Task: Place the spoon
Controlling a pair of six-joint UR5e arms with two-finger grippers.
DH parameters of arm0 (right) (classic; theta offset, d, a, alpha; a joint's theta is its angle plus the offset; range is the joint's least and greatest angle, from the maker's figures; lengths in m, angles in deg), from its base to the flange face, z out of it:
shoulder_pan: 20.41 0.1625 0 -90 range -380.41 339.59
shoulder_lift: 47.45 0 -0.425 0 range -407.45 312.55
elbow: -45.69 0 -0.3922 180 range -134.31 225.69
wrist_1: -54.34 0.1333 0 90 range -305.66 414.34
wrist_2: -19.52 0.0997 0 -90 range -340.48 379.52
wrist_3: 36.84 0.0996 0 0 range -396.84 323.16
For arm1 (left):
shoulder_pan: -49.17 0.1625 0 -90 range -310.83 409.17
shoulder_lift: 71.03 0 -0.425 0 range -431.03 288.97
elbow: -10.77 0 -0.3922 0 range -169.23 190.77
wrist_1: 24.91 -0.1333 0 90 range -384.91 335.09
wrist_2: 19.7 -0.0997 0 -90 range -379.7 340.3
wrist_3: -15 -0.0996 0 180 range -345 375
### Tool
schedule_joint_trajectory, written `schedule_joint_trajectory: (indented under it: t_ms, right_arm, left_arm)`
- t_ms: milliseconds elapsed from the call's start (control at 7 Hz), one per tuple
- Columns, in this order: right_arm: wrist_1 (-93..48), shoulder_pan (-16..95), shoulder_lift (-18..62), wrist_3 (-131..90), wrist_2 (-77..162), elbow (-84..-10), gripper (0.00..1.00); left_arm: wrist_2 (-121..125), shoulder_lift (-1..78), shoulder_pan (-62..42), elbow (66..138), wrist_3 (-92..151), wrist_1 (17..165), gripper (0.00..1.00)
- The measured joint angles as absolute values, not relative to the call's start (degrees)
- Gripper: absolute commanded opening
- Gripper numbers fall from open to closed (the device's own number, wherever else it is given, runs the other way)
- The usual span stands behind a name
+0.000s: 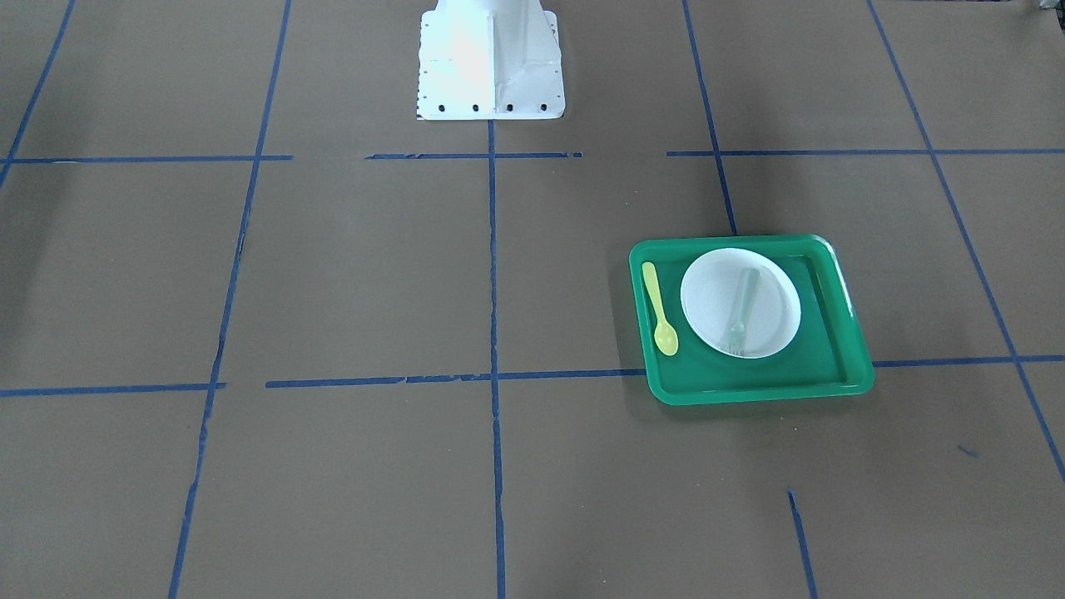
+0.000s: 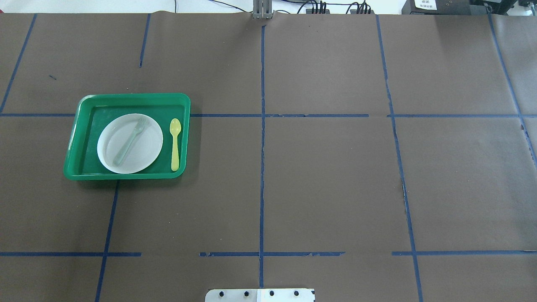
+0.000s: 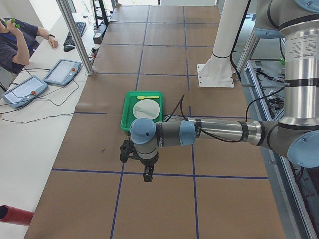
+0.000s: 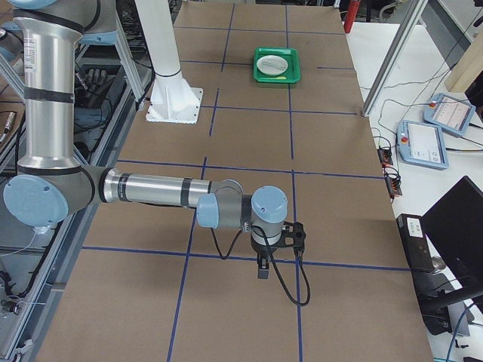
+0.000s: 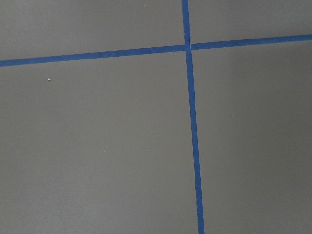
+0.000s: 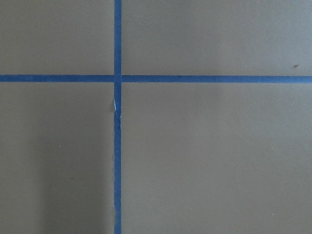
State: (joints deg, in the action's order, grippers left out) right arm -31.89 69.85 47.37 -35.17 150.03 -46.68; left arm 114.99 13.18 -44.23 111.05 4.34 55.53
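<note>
Left end effector (image 3: 146, 175) hanging over bare surface (image 3: 164, 204), well apart from green tray (image 2: 134, 96). Right end effector (image 4: 262, 270) hanging likewise at opposite end. Cannot tell whether either is wide or narrow.

Spoon (image 2: 175, 144) lying flat in tray, just beside white plate (image 2: 144, 155), not touching.

Spoon looking light, stiff and slick, so pinching across slim handle mid-length seeming safest.

Nothing legible anywhere. There's a white label (image 2: 424, 4) on the dark box (image 2: 436, 6) just past the worktop's far right corner, but its print is too small to read. A tablet screen (image 4: 424, 142) lies beyond the far edge, and its display is blurred too.
</note>
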Motion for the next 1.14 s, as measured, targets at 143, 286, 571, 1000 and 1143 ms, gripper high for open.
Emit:
schedule_joint_trajectory:
  t_ms: [143,286,571,1000,1143]
  right_arm:
    - [-31.88,69.85,47.38,-35.16,150.03,-46.68,1.0]
    - [-31.9,69.85,47.38,-35.17,150.03,-46.68,1.0]
    - [-31.96,69.85,47.36,-35.17,150.03,-46.68,1.0]
    - [-31.97,69.85,47.36,-35.17,149.98,-46.68,1.0]
    - [-31.95,69.85,47.33,-35.17,149.98,-46.68,1.0]
  left_arm:
    - [115.01,13.55,-44.21,111.24,4.39,55.56,1.0]
    - [115.03,13.95,-44.21,111.39,4.41,55.58,1.0]
    - [115.04,14.44,-44.17,111.2,4.45,55.59,1.0]
    - [115.11,14.57,-44.17,110.88,4.51,55.59,1.0]
    - [115.15,14.57,-44.17,110.98,4.53,55.6,1.0]
